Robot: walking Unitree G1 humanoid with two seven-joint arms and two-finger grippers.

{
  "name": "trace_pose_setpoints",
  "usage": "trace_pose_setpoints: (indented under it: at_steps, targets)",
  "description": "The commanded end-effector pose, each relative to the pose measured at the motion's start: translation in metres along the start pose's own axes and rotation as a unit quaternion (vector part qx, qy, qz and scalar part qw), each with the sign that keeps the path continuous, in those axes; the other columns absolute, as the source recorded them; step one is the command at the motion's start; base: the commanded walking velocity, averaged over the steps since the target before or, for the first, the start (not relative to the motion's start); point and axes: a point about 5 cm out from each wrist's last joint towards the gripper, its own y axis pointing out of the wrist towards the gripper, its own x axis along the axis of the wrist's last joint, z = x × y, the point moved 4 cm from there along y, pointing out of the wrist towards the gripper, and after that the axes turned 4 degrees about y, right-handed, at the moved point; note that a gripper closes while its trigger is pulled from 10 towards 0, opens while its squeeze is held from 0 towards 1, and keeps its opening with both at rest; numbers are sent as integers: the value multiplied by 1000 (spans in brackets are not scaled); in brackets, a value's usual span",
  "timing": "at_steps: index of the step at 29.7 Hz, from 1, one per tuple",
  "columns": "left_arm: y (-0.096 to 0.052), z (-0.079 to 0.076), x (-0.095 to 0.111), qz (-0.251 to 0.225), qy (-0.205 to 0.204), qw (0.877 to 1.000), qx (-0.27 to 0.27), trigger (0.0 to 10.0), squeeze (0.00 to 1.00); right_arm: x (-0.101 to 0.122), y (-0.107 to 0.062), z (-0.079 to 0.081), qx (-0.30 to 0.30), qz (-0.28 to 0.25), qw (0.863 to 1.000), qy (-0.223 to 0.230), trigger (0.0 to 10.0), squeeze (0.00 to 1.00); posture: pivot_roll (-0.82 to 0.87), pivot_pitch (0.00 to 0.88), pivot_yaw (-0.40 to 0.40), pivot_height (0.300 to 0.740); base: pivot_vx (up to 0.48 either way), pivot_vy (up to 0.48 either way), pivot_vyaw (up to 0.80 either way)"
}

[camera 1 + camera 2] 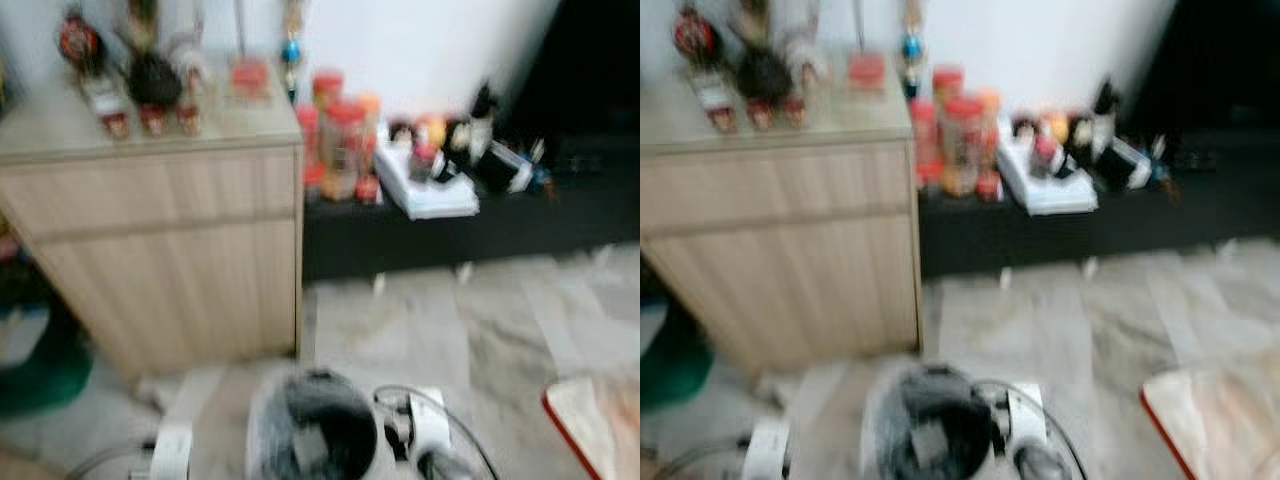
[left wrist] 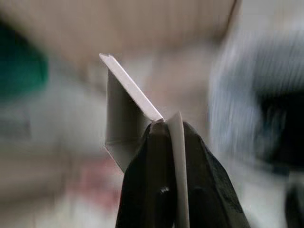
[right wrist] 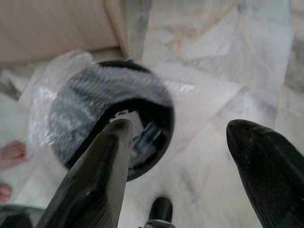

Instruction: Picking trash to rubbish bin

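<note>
A round rubbish bin [image 1: 318, 428] lined with a clear plastic bag stands on the marble floor right below me; in the right wrist view the rubbish bin [image 3: 116, 118] holds scraps inside. My left gripper [image 2: 167, 126] is shut on a folded piece of white card [image 2: 124, 107], held in the air beside the bin. My right gripper [image 3: 178, 137] is open and empty, its fingers [image 3: 102, 161] hanging in the air to the right of the bin. The head views are blurred.
A light wooden cabinet [image 1: 160, 240] with figurines on top stands at the left. A low black shelf [image 1: 470, 225] carries jars and clutter. A red-edged mat [image 1: 590, 420] lies at the right. A person's bare toes [image 3: 12, 154] are near the bin. A green object [image 1: 40, 370] sits left.
</note>
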Motion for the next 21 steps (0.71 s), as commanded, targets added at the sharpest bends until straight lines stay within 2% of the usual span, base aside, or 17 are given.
trace_pose_setpoints:
  at_steps: [1, 2, 3, 4, 5, 9, 12, 13, 16, 18, 19, 21]
  targets:
    - [5, -9, 27, -49, 20, 998, -17, 10000, 0, 4, 0, -6, -6, -5, 1000, -2, 10000, 0, -15, 34, -57, 740, 292, 0, 0]
    - [7, -8, 37, -66, 23, 997, -16, 10000, 0, 6, 0, -6, -4, -8, 1000, -3, 10000, 0, -15, 34, -57, 740, 292, 0, 0]
    - [10, -6, 58, -97, 23, 995, -15, 10000, 0, 9, 1, -4, -2, -12, 1000, -3, 10000, 0, -12, 39, -60, 740, 296, 0, 0]
    - [11, -5, 66, -109, 23, 994, -14, 10000, 0, 11, 2, -3, 0, -13, 1000, -3, 10000, 0, -12, 39, -60, 740, 296, 0, 0]
    - [12, -6, 87, -142, 24, 989, -21, 10000, 0, 14, 3, -1, 2, -18, 1000, -3, 10000, 0, -12, 39, -60, 740, 266, 0, 0]
    - [10, -17, 131, -215, 10, 975, -52, 10000, 0, 30, 5, 6, 12, -42, 999, -4, 10000, 0, -14, 42, -57, 740, 0, 0, 0]
    - [8, -27, 140, -231, 4, 970, -78, 10000, 0, 39, 6, 9, 19, -56, 998, -7, 10000, 0, -16, 46, -53, 740, 0, 0, 0]
    - [6, -40, 145, -242, -6, 964, -113, 10000, 0, 47, 7, 12, 26, -68, 997, -13, 10000, 0, -17, 47, -53, 740, 0, 0, 0]
    - [3, -50, 147, -249, -17, 959, -137, 10000, 0, 52, 8, 14, 31, -76, 997, -17, 10000, 0, -20, 49, -53, 740, 0, 0, 0]
    - [1, -62, 146, -246, -32, 955, -166, 10000, 0, 59, 8, 18, 39, -85, 995, -20, 10000, 0, -20, 51, -56, 740, 0, 0, 0]
    - [0, -74, 143, -234, -46, 952, -191, 10000, 0, 66, 9, 21, 47, -93, 994, -26, 10000, 0, -22, 53, -57, 740, 0, 0, 0]
    - [-1, -84, 139, -222, -59, 948, -218, 10000, 0, 73, 9, 24, 55, -102, 993, -29, 10000, 0, -22, 53, -57, 740, 0, 0, 0]
